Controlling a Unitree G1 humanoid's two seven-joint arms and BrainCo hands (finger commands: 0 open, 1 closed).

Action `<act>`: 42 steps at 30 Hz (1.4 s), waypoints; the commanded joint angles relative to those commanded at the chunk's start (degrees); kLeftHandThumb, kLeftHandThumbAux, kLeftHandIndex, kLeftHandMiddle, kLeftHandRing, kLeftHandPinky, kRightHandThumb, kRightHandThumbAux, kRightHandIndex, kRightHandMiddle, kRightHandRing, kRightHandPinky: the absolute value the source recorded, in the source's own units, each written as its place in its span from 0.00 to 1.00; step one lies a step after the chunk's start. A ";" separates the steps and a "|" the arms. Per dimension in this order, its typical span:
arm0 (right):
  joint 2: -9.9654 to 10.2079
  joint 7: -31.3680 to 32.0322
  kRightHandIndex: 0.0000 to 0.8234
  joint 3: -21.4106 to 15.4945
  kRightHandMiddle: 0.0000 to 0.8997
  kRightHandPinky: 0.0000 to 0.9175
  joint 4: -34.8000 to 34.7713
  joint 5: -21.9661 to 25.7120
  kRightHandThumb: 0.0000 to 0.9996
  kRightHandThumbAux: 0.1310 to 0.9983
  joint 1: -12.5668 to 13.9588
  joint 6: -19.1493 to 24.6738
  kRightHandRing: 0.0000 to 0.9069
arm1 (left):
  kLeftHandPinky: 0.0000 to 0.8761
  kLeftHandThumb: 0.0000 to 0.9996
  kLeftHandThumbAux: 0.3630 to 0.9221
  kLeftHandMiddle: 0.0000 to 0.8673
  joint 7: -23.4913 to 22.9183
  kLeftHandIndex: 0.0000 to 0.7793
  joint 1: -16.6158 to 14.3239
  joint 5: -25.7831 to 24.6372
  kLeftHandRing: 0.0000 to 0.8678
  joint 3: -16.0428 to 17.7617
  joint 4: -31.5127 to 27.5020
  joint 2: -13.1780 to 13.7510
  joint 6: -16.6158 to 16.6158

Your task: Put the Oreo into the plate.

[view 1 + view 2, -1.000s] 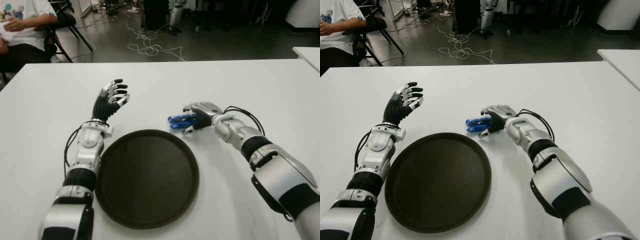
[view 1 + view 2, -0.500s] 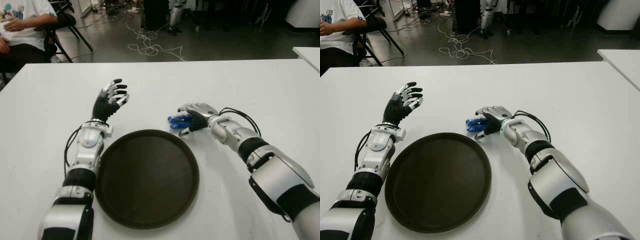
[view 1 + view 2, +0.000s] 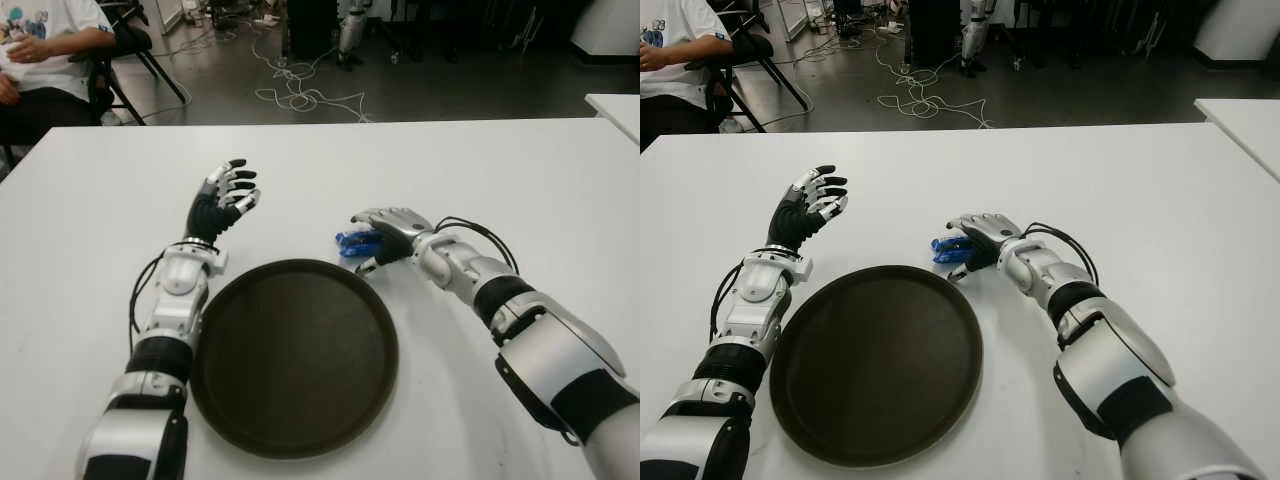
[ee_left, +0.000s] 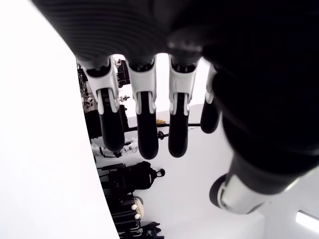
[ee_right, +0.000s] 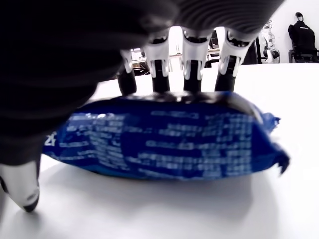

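A small blue Oreo packet (image 5: 164, 139) lies flat on the white tabletop (image 3: 500, 170), just beyond the far right rim of the plate and outside it. The right wrist view shows its wrapper covered in rows of fine white print, too blurred to read; no brand name can be made out.

The right robot hand (image 3: 385, 235) is placed over the packet from the right side. Four fingers (image 5: 193, 64) reach over the top of the wrapper and their dark tips touch its far upper edge, while the thumb tip (image 5: 22, 191) sits low beside the packet's end, near the tabletop. The hand is curled around the packet but not clamped: the packet lies on the tabletop, and a firm grip is not visible.

The plate (image 3: 295, 355) is round, dark brown and shallow, with a raised rim, lying in front of the robot between its two arms.

The left robot hand (image 3: 222, 195) shows beyond the plate's far left edge, raised with the palm upright and the fingers (image 4: 144, 124) relaxed and slightly bent, holding nothing.

Past the tabletop's far edge, a tangle of light cable (image 3: 300, 90) lies on a dark floor (image 3: 450, 90). A seated person (image 3: 45, 55) in a white shirt appears at the upper left corner.
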 joint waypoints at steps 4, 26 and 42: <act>-0.08 -1.01 0.22 0.24 0.24 0.28 -0.10 -0.30 0.00 0.52 -0.02 -0.25 0.27 | 0.31 0.21 0.68 0.32 -0.06 0.24 -0.03 -0.17 0.30 0.03 -0.14 -0.10 0.30; -0.42 -14.08 0.65 4.86 0.74 0.71 -0.37 -4.50 0.06 0.81 -0.84 1.16 0.73 | 0.32 0.23 0.67 0.32 1.00 0.25 -0.17 0.19 0.30 -0.16 0.12 -0.34 -0.03; -0.40 -13.67 0.64 5.00 0.74 0.72 -0.36 -4.29 0.01 0.82 -1.42 2.20 0.75 | 0.33 0.27 0.68 0.33 0.42 0.27 -0.08 -0.59 0.31 0.14 -0.19 -0.35 -0.24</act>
